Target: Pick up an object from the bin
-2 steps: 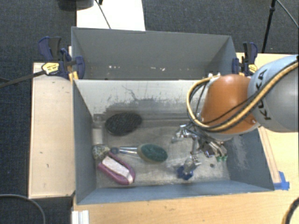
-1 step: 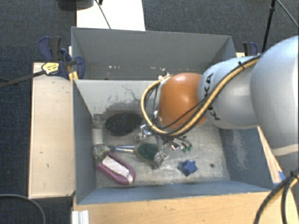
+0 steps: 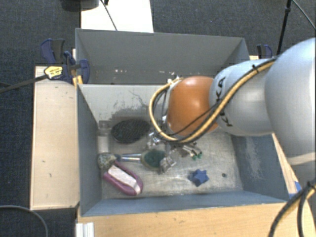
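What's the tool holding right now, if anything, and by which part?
Cannot be told. The tool sits at the dark green round-headed object in the middle of the bin, but the orange wrist cover hides any hold.

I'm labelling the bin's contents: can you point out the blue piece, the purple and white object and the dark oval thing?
blue piece (image 3: 199,177): camera view, its middle.
purple and white object (image 3: 123,179): camera view, its white top face.
dark oval thing (image 3: 129,131): camera view, its centre.

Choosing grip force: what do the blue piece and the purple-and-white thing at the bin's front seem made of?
Blue piece: looks soft, matte, maybe foam or cloth; irregular outline. Purple-and-white thing: likely smooth plastic; faint sheen, rounded edges. Neither is certain.
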Action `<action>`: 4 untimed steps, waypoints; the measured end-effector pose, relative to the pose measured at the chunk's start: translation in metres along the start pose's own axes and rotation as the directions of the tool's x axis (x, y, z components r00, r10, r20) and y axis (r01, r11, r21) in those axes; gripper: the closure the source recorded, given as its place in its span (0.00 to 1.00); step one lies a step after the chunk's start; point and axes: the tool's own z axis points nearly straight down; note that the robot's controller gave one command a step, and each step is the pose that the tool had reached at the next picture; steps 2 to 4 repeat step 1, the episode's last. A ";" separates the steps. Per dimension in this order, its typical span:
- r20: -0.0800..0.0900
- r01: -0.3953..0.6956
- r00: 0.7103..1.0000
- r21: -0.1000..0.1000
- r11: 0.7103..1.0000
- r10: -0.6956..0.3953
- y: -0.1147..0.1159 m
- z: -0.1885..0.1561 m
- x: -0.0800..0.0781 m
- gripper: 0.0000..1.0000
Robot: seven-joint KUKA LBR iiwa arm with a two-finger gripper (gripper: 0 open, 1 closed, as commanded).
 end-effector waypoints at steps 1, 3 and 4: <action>-0.007 0.073 0.997 0.000 0.997 -0.073 -0.013 -0.190 -0.022 1.00; -0.007 0.073 0.997 0.000 0.997 -0.073 -0.013 -0.190 -0.022 1.00; -0.007 0.073 0.997 0.000 0.997 -0.073 -0.013 -0.190 -0.022 1.00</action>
